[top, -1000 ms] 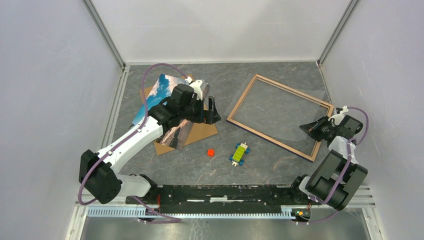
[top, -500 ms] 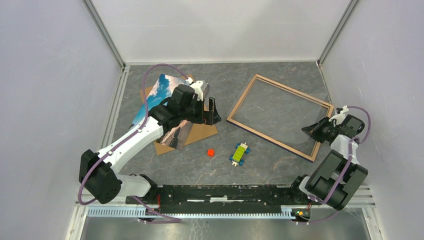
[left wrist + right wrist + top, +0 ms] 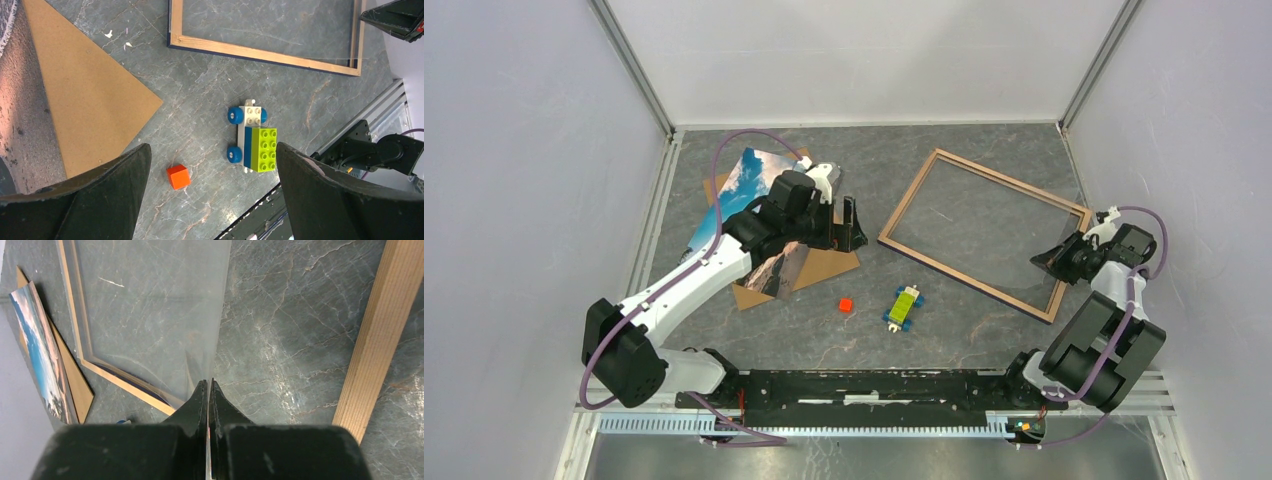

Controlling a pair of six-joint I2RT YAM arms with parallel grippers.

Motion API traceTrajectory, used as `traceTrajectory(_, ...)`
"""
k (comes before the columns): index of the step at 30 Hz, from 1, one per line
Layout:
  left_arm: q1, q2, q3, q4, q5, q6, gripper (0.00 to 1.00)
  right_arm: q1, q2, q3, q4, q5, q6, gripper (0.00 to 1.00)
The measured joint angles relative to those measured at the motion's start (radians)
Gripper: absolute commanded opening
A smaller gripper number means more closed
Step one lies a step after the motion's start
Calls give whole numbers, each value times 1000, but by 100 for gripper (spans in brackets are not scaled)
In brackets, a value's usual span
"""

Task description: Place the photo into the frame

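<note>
The photo (image 3: 742,180), a seaside print, lies tilted on a brown backing board (image 3: 824,265) at the left, largely hidden under my left arm. My left gripper (image 3: 839,225) hangs open above the board's right edge, holding nothing. Through the left wrist view, its jaws (image 3: 212,150) stand wide. The frame (image 3: 910,196), light wood, lies flat at the right. My right gripper (image 3: 1049,257) is at the frame's right side. It is shut (image 3: 207,381) on the edge of a clear sheet (image 3: 150,315) that lies over the frame's opening.
A small red cube (image 3: 845,304) and a toy car of green, blue and white bricks (image 3: 903,306) sit on the table between the board and the frame. Grey walls close in the table on three sides.
My right gripper has moved only slightly, still pinching the clear sheet. The left arm has not moved.
</note>
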Motion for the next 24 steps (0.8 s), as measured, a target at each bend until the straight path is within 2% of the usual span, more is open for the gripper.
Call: traceTrajectory(24, -8, 0, -10, 0, 0, 0, 100, 0, -34, 6, -26, 59, -13, 0)
